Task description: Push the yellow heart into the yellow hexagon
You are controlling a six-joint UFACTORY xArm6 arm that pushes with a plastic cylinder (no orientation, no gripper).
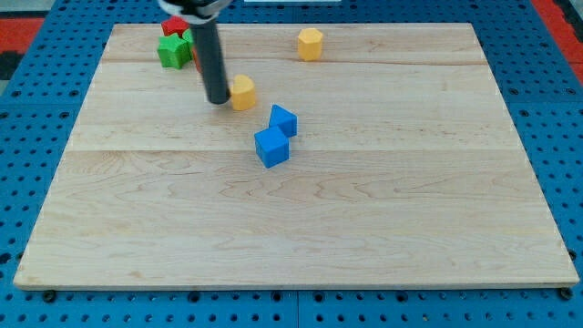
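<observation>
The yellow heart [242, 93] lies just beside our tip [219, 100], on the tip's view-right side, touching or very nearly so. We carry no jaws or fingers: the arm ends in a plain rod, so nothing is grasped and contact is by pushing only.

Nearest the view's bottom, below and right of the tip, two blue blocks sit together: a blue cube [271, 148] and a second blue block [283, 120] touching it.

Beyond the heart, well up and to the right of the tip, stands the yellow hexagon [310, 44]. Behind the rod, to the view's top-left, are a green block [173, 51] and a red block [172, 25].

In our judgement the tip should shift slightly lower-left of the heart, then drive up-right on the hexagon's line, correcting early for sideslip.
</observation>
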